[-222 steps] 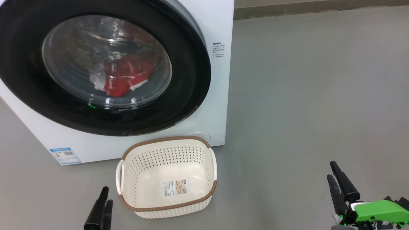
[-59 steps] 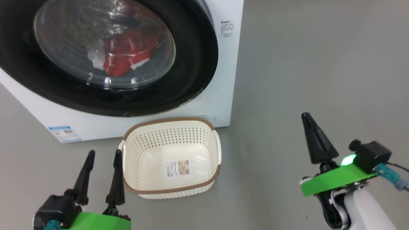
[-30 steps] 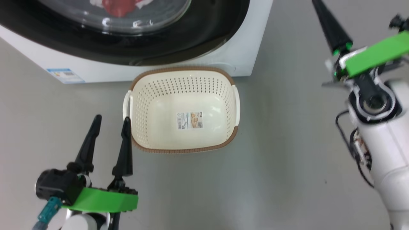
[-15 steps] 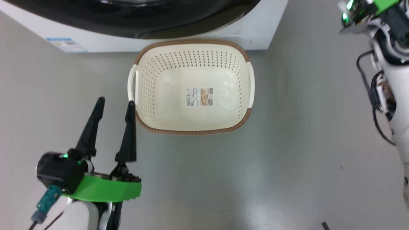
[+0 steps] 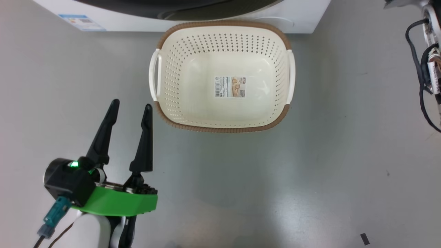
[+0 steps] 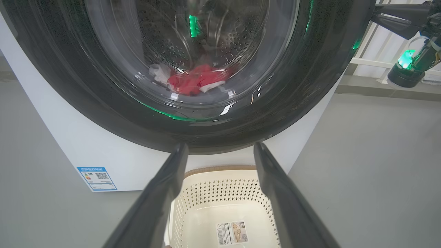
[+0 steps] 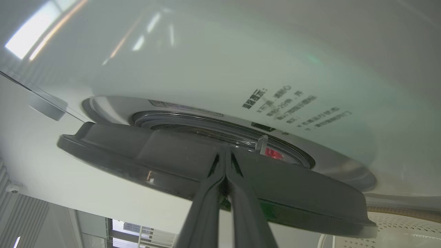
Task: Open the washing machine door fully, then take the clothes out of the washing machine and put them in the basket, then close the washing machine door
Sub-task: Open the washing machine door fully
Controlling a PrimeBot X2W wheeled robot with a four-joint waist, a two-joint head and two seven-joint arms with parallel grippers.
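Fingers pinched together, your right gripper sits at the edge of the washing machine door; your left gripper hangs spread, empty. Door-opening step, it seems: next, swing the rim wide.

1. The small rectangular plastic basket is cream-white, its walls dotted with rows of small holes; the rim is brown with a woven look, the side handles white.
2. Its paper label is white with black print and a tan picture.
3. The big boxy washing machine is white, with a blue sticker.
4. The large round washing machine door has a glossy black rim around clear glass.
5. The soft fabric clothes are bright red with white parts.
6. The left tool has black fingers on a bright green mount.
7. The floor is plain grey.
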